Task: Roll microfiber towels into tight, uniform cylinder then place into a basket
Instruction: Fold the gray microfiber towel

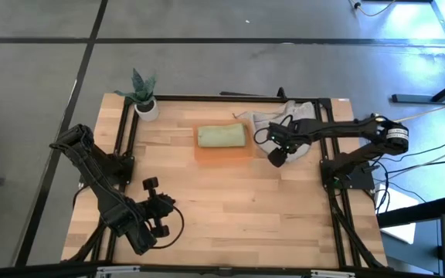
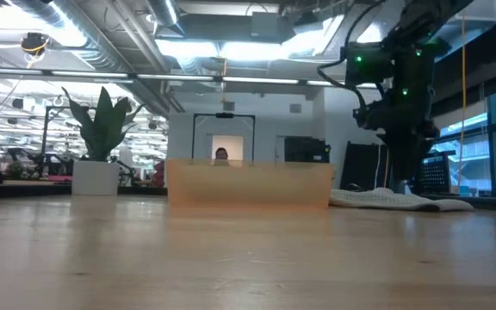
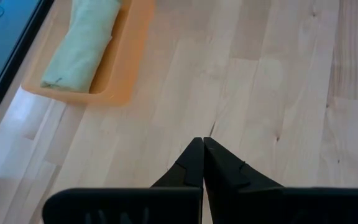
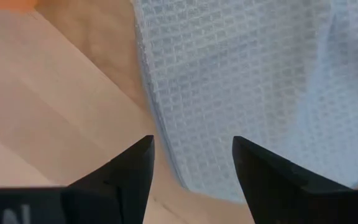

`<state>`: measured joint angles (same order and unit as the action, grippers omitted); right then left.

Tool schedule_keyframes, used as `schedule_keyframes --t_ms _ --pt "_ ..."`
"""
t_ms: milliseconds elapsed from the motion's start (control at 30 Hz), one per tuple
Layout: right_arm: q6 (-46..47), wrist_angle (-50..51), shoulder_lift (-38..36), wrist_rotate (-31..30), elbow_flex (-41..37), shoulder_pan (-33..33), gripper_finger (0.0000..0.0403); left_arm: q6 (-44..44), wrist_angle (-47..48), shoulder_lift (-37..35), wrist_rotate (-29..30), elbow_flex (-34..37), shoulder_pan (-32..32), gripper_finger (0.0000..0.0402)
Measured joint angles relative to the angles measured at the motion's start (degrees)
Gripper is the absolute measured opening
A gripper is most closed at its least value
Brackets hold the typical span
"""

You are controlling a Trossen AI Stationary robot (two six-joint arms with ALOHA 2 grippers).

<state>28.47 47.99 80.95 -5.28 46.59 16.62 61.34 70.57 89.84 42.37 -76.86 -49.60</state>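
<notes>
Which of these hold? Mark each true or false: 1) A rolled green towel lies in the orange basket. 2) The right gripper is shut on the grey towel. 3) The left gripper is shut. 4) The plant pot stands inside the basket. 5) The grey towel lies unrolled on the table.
1) True: the rolled green towel lies in the basket.
2) False: the right gripper is open, above the grey towel, holding nothing.
3) True: the left gripper is shut and empty.
4) False: the plant pot stands apart, at the table's far left corner.
5) True.
</notes>
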Motion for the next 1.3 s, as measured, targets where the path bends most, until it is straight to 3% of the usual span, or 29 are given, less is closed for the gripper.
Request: schedule_keyframes --t_ms 533,767,933,1233,1300 --pt "3.01 -9.91 0.00 -0.44 -10.93 0.01 0.0218 -0.42 -0.09 0.00 0.17 0.00 0.00 0.0000" --pt "8.60 -11.85 -0.13 -5.63 -12.05 0.00 0.0211 -0.42 -0.09 0.00 0.17 0.00 0.00 0.0000" --pt "8.79 -11.76 -0.09 -5.86 -12.11 0.00 0.0165 -0.42 -0.11 0.00 0.17 0.00 0.00 0.0000" --pt "8.38 -12.53 0.02 -6.23 -12.20 0.02 0.0023 -0.42 -0.15 0.00 0.17 0.00 0.00 0.0000" --pt "8.36 -12.53 0.02 -6.22 -12.20 -0.21 0.0010 -0.42 -0.15 0.00 0.17 0.00 0.00 0.0000"
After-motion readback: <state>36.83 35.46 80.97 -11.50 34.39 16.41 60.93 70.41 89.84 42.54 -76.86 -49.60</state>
